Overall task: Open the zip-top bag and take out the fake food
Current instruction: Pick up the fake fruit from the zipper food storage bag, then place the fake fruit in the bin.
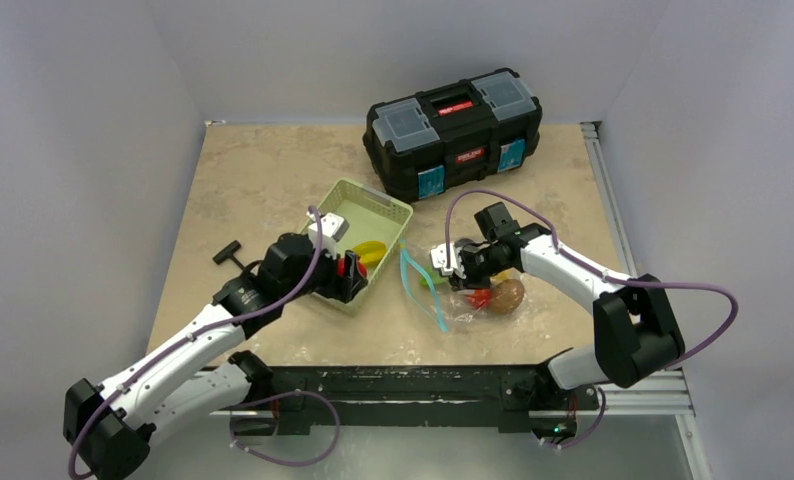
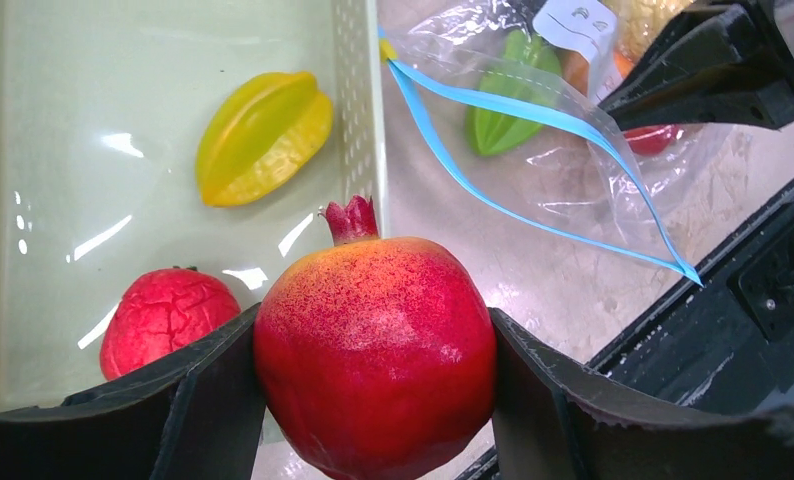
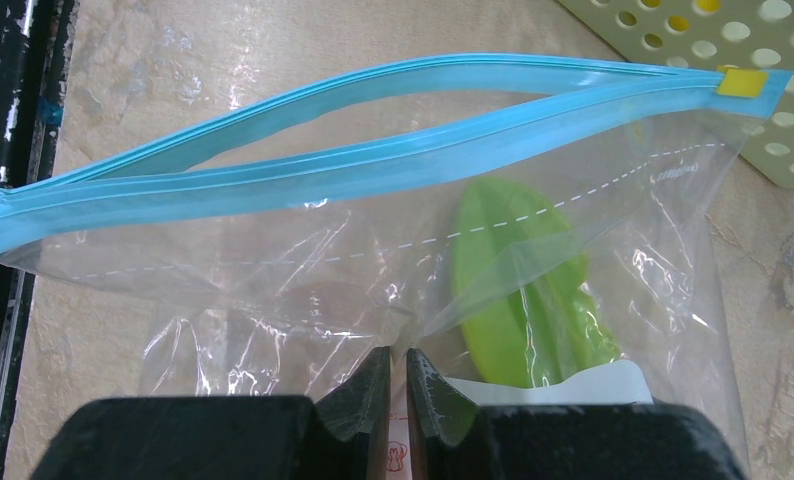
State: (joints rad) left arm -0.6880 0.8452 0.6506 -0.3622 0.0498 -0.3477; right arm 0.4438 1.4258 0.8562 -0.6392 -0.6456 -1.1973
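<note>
Fingers (image 2: 198, 410) of the left gripper (image 2: 373, 325) clamp a red pomegranate (image 2: 373, 385) from both sides, over the green basket (image 2: 358, 110) edge. Beyond them, in the basket, lie a yellow starfruit (image 2: 263, 135) and a red fruit (image 2: 168, 320). Right gripper (image 3: 398, 385) fingers, almost closed, pinch the zip-top bag (image 3: 273, 290) film. Ahead of these fingertips the blue zip strip (image 3: 373, 150) gapes open, with a green starfruit (image 3: 518, 290) inside the bag.

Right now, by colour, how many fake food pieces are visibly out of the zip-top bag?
Red: 2 (pomegranate in the left jaws, bumpy fruit in the basket)
Yellow: 1 (starfruit in the basket)
Total: 3
</note>
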